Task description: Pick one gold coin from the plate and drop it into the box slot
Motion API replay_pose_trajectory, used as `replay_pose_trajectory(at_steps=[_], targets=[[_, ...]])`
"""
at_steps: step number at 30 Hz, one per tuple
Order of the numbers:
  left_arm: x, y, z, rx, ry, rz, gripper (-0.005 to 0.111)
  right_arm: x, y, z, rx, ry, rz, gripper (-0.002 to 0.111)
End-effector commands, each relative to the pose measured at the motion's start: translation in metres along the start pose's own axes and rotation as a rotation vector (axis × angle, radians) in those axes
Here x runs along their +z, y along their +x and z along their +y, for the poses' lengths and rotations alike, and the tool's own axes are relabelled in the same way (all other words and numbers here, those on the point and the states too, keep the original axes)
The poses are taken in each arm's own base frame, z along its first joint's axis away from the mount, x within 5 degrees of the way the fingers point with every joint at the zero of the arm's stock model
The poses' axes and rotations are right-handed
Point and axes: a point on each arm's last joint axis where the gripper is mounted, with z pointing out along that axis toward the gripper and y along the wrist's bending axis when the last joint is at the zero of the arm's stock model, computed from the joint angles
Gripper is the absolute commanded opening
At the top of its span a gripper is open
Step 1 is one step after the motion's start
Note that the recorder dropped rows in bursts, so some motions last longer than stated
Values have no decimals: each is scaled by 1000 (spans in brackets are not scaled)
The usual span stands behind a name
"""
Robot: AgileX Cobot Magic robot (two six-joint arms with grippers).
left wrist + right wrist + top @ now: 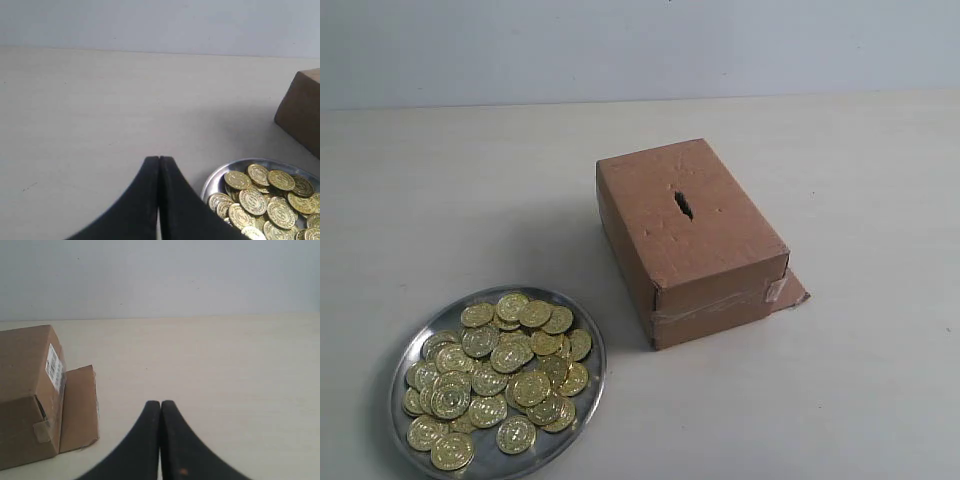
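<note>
A round silver plate (582,330) heaped with several gold coins (505,375) lies at the front left of the table. To its right stands the brown cardboard box (705,270), with a dark ragged slot (684,205) in its top face and a flap (792,290) at its bottom right corner. Neither gripper shows in the exterior view. My left gripper (159,159) is shut and empty, hovering beside the plate (220,180) and its coins (265,197). My right gripper (160,403) is shut and empty too, off to one side of the box (25,390) and flap (77,407).
The pale beige table (840,160) runs back to a plain light wall (640,45). The box carries a white label (54,367) on one end and clear tape (720,312) round its lower edge.
</note>
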Motion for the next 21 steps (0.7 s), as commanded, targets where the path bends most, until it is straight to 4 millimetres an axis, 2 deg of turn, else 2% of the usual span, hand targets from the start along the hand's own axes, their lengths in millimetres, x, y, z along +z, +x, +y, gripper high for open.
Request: replay_pose_trajectory(at_steps=[1, 3, 5, 7, 8, 12, 21], targets=[[0, 0, 1, 20, -6, -16, 0, 0, 1, 0, 3, 3, -7, 0], [0, -3, -1, -42, 8, -47, 0, 0, 0, 0, -18, 7, -14, 0], [-1, -10, -6, -341, 89, -109, 0, 0, -7, 0, 0, 0, -93, 0], [-2, -16, -8, -492, 128, -165, 0, -1, -12, 2, 190, -41, -148, 0], [-2, -18, -7, -507, 128, -192, 0, -2, -15, 3, 295, -60, -173, 0], [-3, -21, -6, -522, 124, -222, 0, -4, -24, 2, 515, -97, -273, 0], [-3, -22, -5, -544, 125, -234, 0, -4, -25, 2, 579, -106, -278, 0]])
